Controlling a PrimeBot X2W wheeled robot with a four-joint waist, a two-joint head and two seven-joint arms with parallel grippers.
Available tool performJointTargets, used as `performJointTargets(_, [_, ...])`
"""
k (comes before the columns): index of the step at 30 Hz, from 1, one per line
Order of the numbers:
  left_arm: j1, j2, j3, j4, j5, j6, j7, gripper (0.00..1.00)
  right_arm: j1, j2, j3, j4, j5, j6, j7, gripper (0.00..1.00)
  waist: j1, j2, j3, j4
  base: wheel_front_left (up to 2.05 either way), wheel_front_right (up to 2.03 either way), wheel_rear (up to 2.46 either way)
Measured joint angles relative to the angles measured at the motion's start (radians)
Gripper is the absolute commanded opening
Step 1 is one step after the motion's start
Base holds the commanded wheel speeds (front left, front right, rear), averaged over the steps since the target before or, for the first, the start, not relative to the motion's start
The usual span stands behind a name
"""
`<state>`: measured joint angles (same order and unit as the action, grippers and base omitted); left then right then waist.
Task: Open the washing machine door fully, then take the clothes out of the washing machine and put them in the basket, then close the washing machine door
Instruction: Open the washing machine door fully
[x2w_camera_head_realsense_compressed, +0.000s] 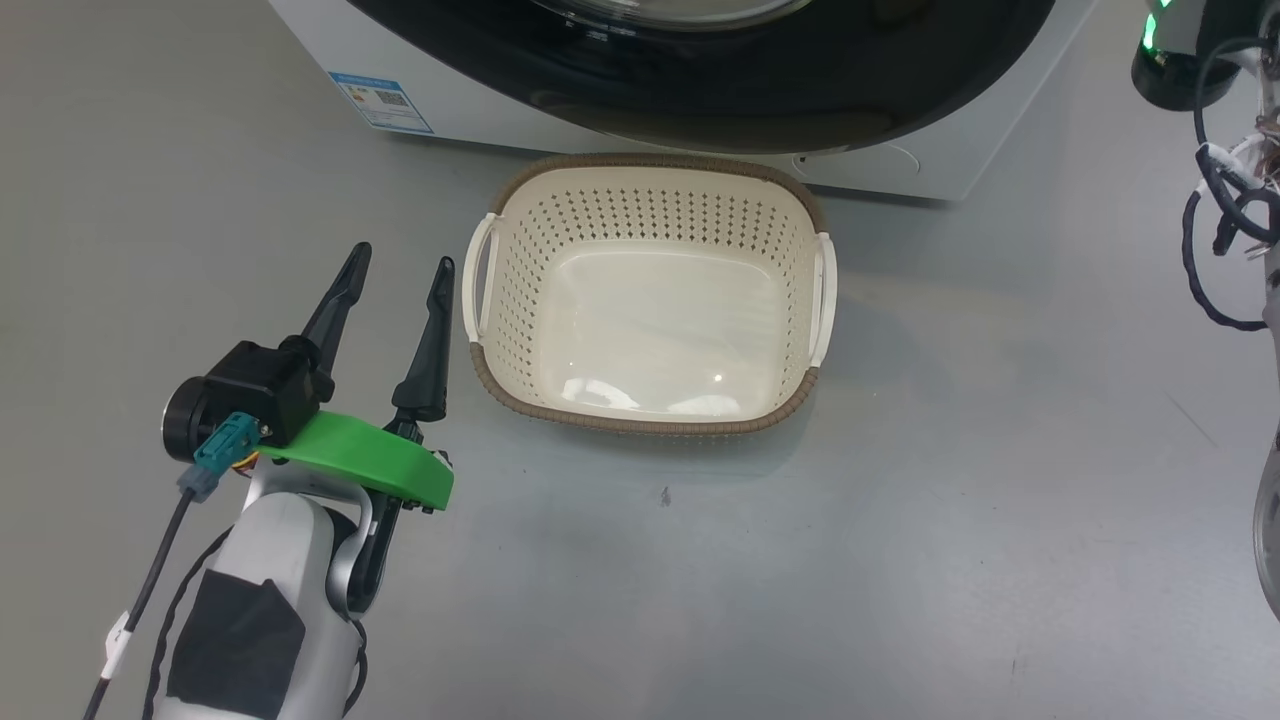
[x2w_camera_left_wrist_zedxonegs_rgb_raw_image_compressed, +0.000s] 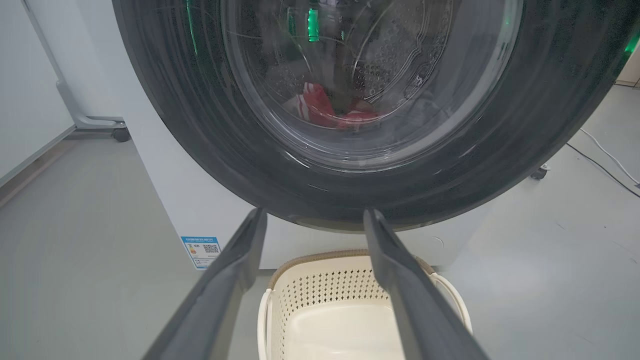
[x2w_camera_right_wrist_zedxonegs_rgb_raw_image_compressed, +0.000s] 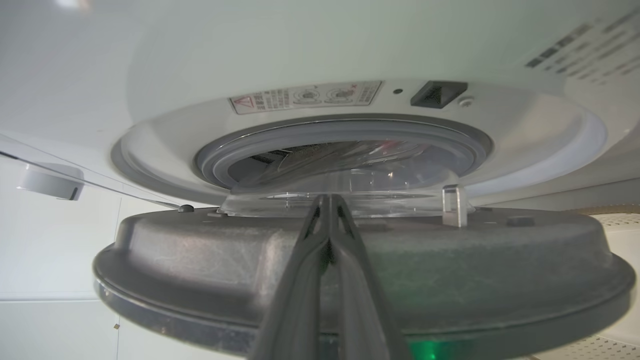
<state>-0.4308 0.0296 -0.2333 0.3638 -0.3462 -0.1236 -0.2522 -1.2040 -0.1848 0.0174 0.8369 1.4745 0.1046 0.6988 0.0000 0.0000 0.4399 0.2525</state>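
The door (x2w_camera_right_wrist_zedxonegs_rgb_raw_image_compressed: 200, 260) hangs barely ajar before the pressed-together right tool (x2w_camera_right_wrist_zedxonegs_rgb_raw_image_compressed: 328, 198), clothes (x2w_camera_left_wrist_zedxonegs_rgb_raw_image_compressed: 320, 107) lie inside, and the basket (x2w_camera_head_realsense_compressed: 650, 161) beside the spread left tool (x2w_camera_head_realsense_compressed: 402, 258) sits empty.

The basket (x2w_camera_head_realsense_compressed: 640, 215) sits on the floor (x2w_camera_head_realsense_compressed: 900, 550), and everything else is placed around it. Just behind it stands the washing machine (x2w_camera_head_realsense_compressed: 480, 105), whose door (x2w_camera_head_realsense_compressed: 800, 90) hangs over the basket's far rim. The door stands slightly ajar, with a gap between it and the machine's front. The clothes (x2w_camera_left_wrist_zedxonegs_rgb_raw_image_compressed: 325, 110) lie in the drum (x2w_camera_left_wrist_zedxonegs_rgb_raw_image_compressed: 395, 65), behind the door glass, above and behind the basket. A label (x2w_camera_head_realsense_compressed: 381, 102) sits low on the machine's front, behind and to the left of the basket. The left end effector (x2w_camera_head_realsense_compressed: 402, 258) hovers just left of the basket, near its left handle (x2w_camera_head_realsense_compressed: 480, 275), pointing towards the machine. The right end effector (x2w_camera_right_wrist_zedxonegs_rgb_raw_image_compressed: 328, 199) is up behind the basket, at the door's inner side, facing that gap.
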Motion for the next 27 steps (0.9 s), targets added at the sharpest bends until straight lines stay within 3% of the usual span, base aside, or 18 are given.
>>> performJointTargets(27, [0.075,0.001,0.043,0.022,0.023,-0.001,0.000,1.00,0.202,0.078,0.062,-0.007,0.024,0.017,0.093,0.00,0.0000,0.0000,-0.161,-0.046,0.00,0.00,0.00])
